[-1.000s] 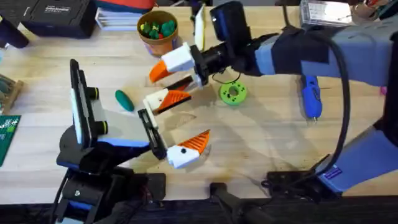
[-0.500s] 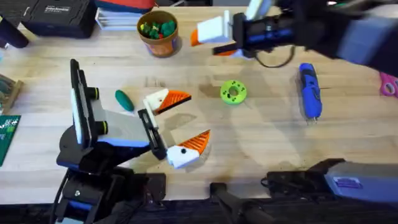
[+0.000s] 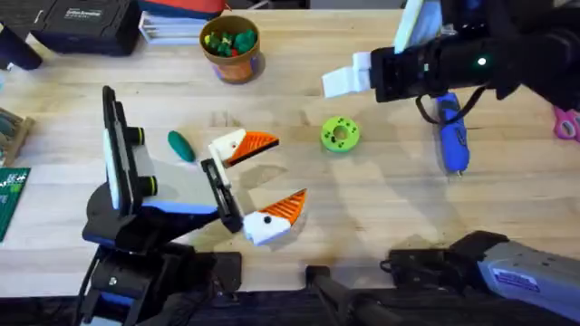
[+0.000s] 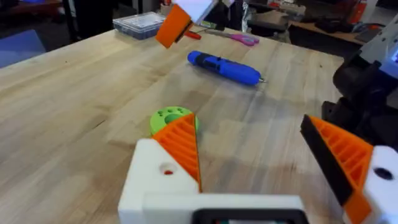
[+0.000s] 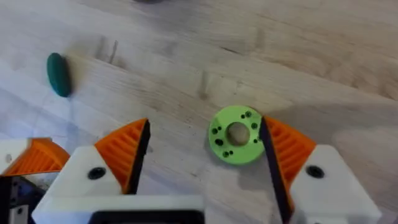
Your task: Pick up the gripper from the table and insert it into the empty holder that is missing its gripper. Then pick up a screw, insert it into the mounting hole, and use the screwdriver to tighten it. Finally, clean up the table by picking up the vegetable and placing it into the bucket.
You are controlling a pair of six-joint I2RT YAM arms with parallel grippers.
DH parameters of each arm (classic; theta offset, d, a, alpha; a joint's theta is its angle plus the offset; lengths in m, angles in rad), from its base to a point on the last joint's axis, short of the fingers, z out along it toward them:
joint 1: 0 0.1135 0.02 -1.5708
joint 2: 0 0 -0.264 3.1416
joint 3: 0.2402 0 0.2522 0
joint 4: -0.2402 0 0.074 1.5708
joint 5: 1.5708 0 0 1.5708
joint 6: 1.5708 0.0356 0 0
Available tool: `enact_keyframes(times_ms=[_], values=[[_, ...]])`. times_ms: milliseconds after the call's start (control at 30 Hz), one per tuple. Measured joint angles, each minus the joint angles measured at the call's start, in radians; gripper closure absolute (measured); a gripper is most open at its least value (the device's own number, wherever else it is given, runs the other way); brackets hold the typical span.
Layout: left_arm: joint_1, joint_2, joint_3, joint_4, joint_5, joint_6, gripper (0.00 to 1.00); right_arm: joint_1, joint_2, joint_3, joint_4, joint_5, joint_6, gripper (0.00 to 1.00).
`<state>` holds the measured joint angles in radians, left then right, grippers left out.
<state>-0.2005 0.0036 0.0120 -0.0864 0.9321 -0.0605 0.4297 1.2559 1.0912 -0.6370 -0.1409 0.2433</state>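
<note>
right gripper [image 5: 202, 158] has swung right, above green disc.

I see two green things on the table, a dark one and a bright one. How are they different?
The vegetable is dark green, smooth and oval, with no holes; the disc is bright green, flat and round, with a large centre hole ringed by small ones. The vegetable lies near the left arm's gripper; the disc sits mid-table, nearer the blue screwdriver. Both rest untouched on the wooden table.
</note>
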Motion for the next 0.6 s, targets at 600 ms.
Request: enact_keyframes(times_ms=[600], values=[[0.000, 0.000, 0.000, 0.000, 0.000, 0.000, 0.015, 0.077, 0.103, 0.000, -0.072, 0.063, -0.130, 0.069]])
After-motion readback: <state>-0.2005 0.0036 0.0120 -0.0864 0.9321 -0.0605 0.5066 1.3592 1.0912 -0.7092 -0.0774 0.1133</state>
